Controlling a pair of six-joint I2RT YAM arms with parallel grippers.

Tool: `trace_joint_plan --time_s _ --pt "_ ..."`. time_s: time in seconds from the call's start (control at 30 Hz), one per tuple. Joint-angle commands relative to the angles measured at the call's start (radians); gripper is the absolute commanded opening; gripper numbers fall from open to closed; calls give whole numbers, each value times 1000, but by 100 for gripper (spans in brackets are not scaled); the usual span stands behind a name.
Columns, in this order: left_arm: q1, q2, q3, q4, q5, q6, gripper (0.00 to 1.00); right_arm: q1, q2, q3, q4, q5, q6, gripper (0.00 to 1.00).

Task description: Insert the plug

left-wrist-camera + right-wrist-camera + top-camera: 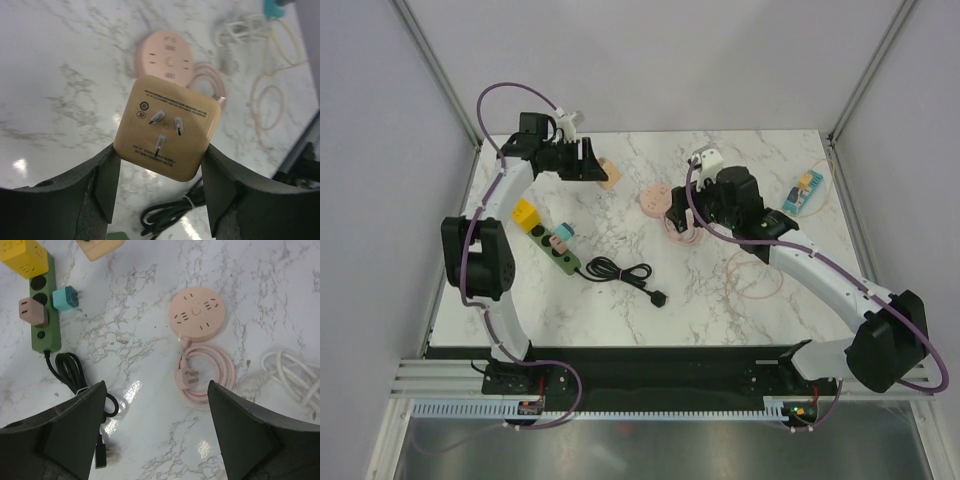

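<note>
- Left jaws clamp the tan plug [167,127], apparently lifted, at the bench's [580,320] far side.
- Right jaws gape wide over the pink round socket [196,314].
- Green power strip [50,337] lies at bench left.

Marble table [770,310], coiled white cable [292,377], teal-and-yellow block [804,190] near the right edge

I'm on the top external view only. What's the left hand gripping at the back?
Observer: A tan square adapter, clamped in the left hand, three prongs facing the wrist camera.
Operator: Is the right hand carrying anything?
Observer: No, the right hand is open and empty, above the pink round socket block.
Operator: Is that block's cord plugged in?
Observer: No, its pink plug lies loose inside the coiled cord.
</note>
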Motion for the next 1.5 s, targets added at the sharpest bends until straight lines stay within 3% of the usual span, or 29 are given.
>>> trace_joint_plan --time_s 0.0,0.17,0.23,0.33,0.47,0.6,0.8,1.47 --pt "-13 -106 -55 40 422 -138 4 1 -35 -33 74 -171 -236 90" --pt "-64 -211 -162 40 623 -192 2 -8 -84 -67 143 -294 -479 91" --pt "-94 -281 -205 42 622 -178 2 -19 -153 -122 131 -474 -682 91" --pt "-126 -356 -254 36 625 -161 2 -21 -268 -229 149 -617 -838 94" --pt "-171 -434 -328 29 591 -134 3 -22 -293 -213 154 -673 -936 94" --pt "-238 -498 -392 25 587 -94 3 -22 -241 -101 23 -759 -1036 95" --pt "-288 -531 -409 17 634 -54 3 -19 -211 42 -136 -908 -1123 94" --pt "-311 -462 -328 -12 691 -68 2 1 -184 63 -201 -892 -1192 95"
